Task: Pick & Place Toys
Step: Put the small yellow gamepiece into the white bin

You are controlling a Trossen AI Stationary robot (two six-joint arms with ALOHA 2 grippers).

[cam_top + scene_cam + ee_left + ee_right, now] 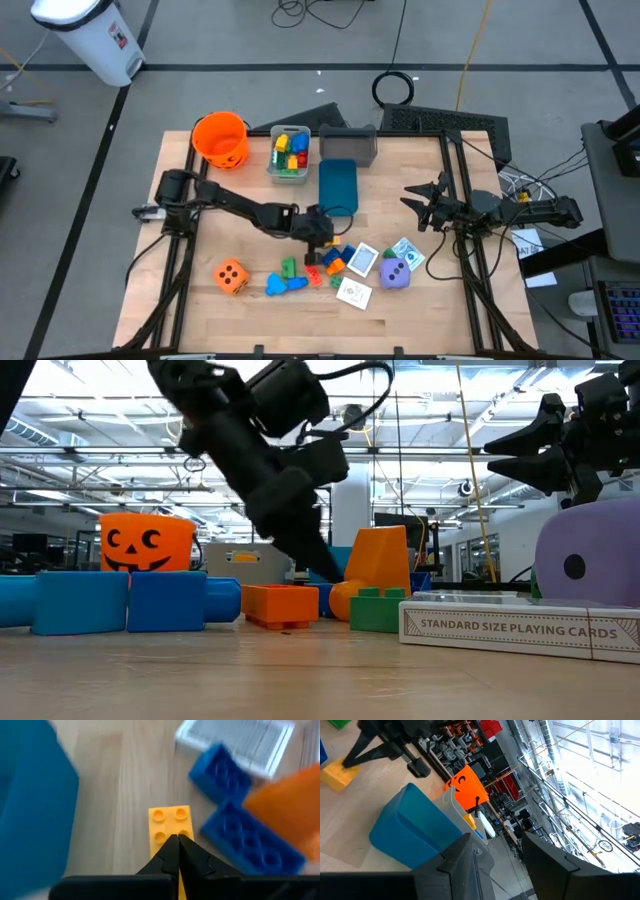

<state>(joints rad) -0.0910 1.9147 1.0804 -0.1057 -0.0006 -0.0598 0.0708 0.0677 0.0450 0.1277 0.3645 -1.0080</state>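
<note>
My left gripper is shut and low over the toy cluster at the table's middle. Its tips stand on the near end of a yellow studded brick, which lies flat on the wood and also shows in the right wrist view. Two blue bricks, an orange piece and a picture card lie beside it. An orange dotted die and a purple die rest on the table. My right gripper is open and empty, raised at the right. My left gripper's shut fingertips come slanting down from above onto the studded top of the yellow brick, at the end nearest the gripper. The fingers lie along the brick. The brick lies flat on the table. I cannot tell whether the tips touch it.
A blue bin stands just beyond the left gripper. A grey bin, a clear bin of blocks and an orange pumpkin bucket line the far edge. More cards lie by the purple die.
</note>
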